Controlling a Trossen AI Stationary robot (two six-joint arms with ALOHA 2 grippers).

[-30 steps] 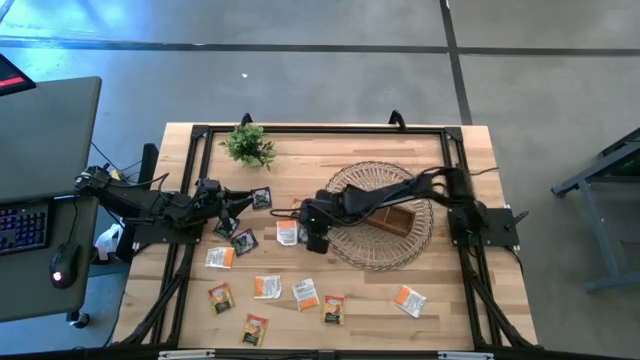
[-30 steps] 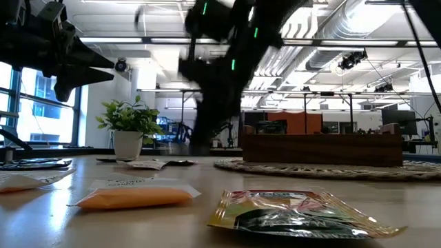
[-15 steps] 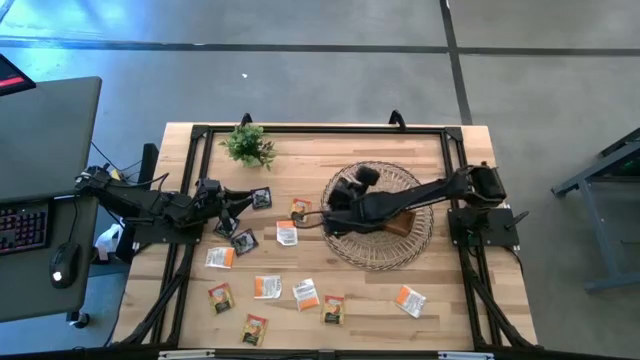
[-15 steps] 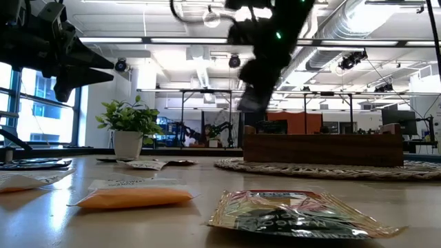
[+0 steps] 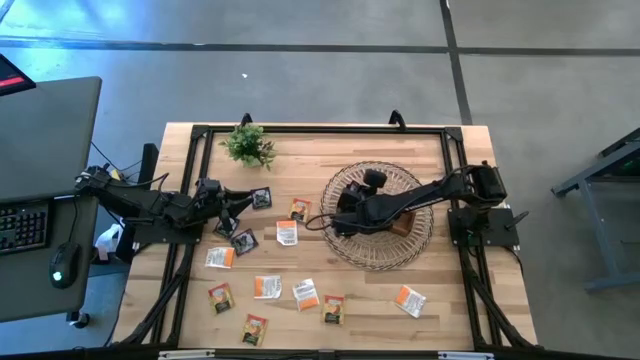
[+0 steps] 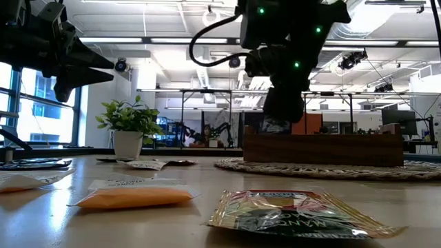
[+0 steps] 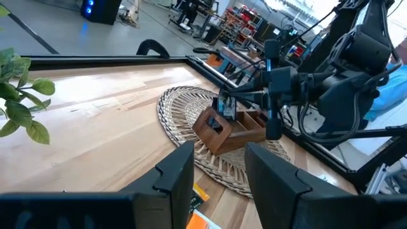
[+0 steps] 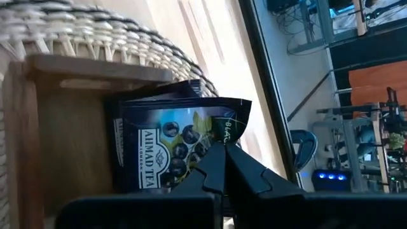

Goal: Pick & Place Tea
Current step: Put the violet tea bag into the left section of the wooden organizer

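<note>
- Waiting at the table's left side, the left gripper (image 5: 238,203) hangs above the wood with its fingers (image 7: 175,175) spread apart and nothing between them; three black tea packets (image 5: 261,198) lie around and below its tip.
- Behind it, near the far edge, stands a small green plant (image 5: 248,145).
- Scattered flat across the bare table (image 5: 300,150) from left to middle are the loose packets: a white one (image 5: 287,233) and an orange one (image 5: 299,208) near the basket's left rim, and a looser row of orange and yellow ones (image 5: 267,287) toward the near edge; each lies at its own angle, none lined up with another.
- One more orange packet (image 5: 408,300) lies alone nearer the right, below the basket.
- Right of centre sits the round wicker basket (image 5: 400,255), and inside it a brown wooden tray (image 5: 405,222) set at a slant.
- The right gripper (image 5: 349,204) is over the left part of the basket, fingers clamped on a dark blue tea packet (image 8: 172,146).
- In the right wrist view that packet stands on edge, pinched at one edge by the closed fingertips (image 8: 213,168), the rest of it reaching into a compartment of the tray (image 8: 57,127).
- A second dark packet (image 8: 116,117) seems to stand right behind it in that compartment; what the other compartments hold cannot be told.
</note>
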